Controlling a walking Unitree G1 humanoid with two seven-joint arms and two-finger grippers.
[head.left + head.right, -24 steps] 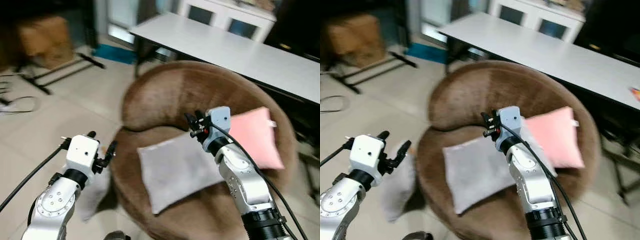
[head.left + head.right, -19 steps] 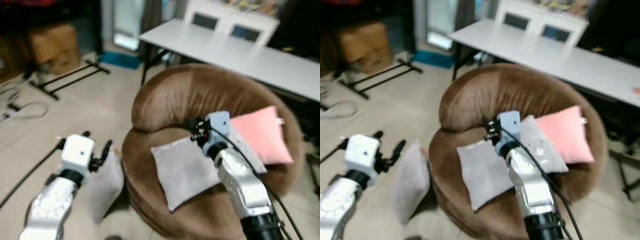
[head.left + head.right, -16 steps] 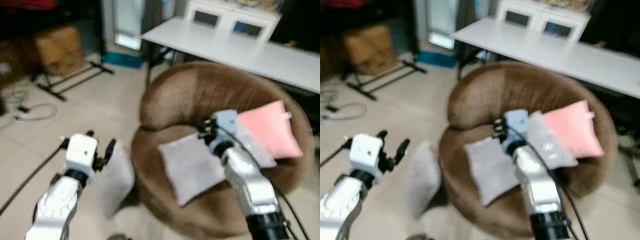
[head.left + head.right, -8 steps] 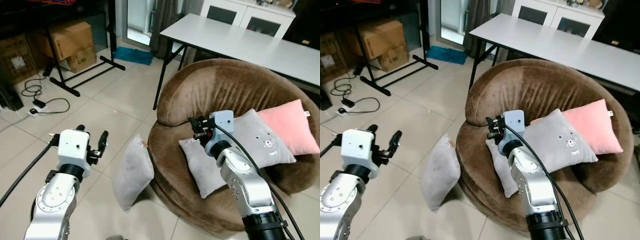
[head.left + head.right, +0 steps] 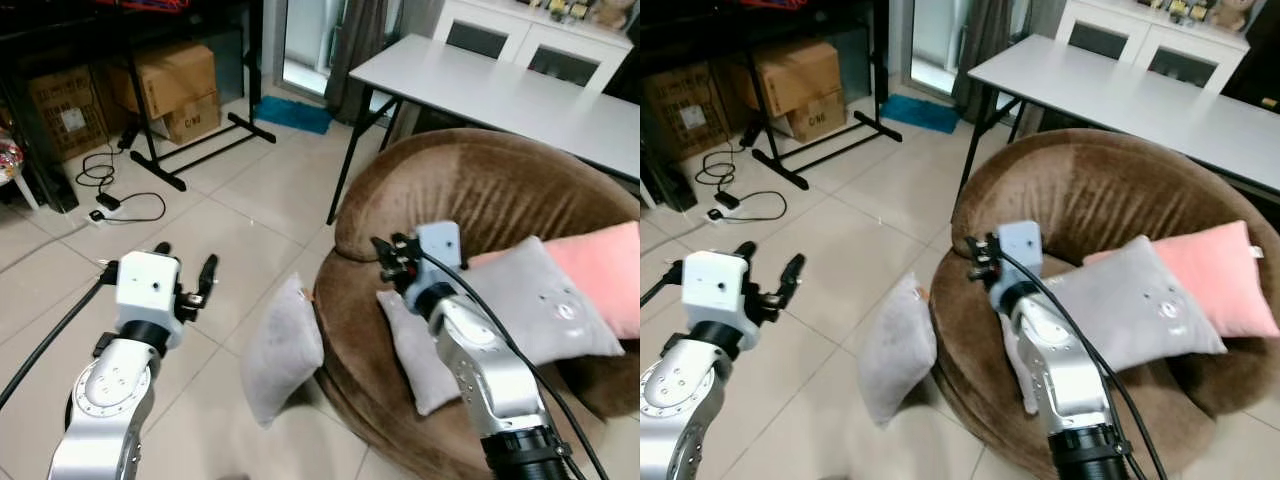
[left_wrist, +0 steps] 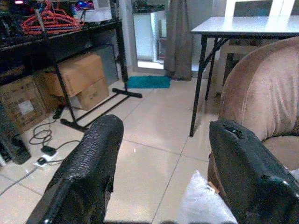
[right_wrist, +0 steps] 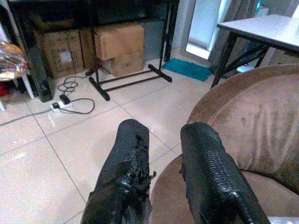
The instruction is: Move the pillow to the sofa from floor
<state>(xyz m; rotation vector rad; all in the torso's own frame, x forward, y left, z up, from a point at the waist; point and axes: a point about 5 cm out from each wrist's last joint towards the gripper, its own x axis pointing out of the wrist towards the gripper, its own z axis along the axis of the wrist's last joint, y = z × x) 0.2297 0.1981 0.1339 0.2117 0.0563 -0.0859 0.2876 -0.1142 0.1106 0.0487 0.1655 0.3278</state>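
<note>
We see both silver arms raised in front of the body. The left gripper [image 5: 183, 283] sits at the lower left of the left eye frame, over bare floor tiles [image 5: 230, 215], its two black fingers [image 6: 88, 172] spread wide with nothing between them. The right gripper [image 5: 385, 256] is near the centre of the frame, up at the front edge of the sofa [image 5: 470, 195], its fingers [image 7: 208, 175] parted by a narrow gap and holding nothing.

The pillow [image 5: 283, 348] we are after is light grey, soft and slightly creased. It stands on edge on the tiles at lower centre, tilted and leaning against the sofa's front left side. It lies between the two grippers, touched by neither; a corner of it shows between the left fingers in the left wrist view.

The sofa is a round brown plush seat filling the right half of the frame. On it rest two more grey cushions [image 5: 545, 300] and a pink cushion [image 5: 605, 275] at the right edge. Behind it, at upper right, stands a white table [image 5: 490, 85]; cardboard boxes [image 5: 170, 80] sit at upper left
</note>
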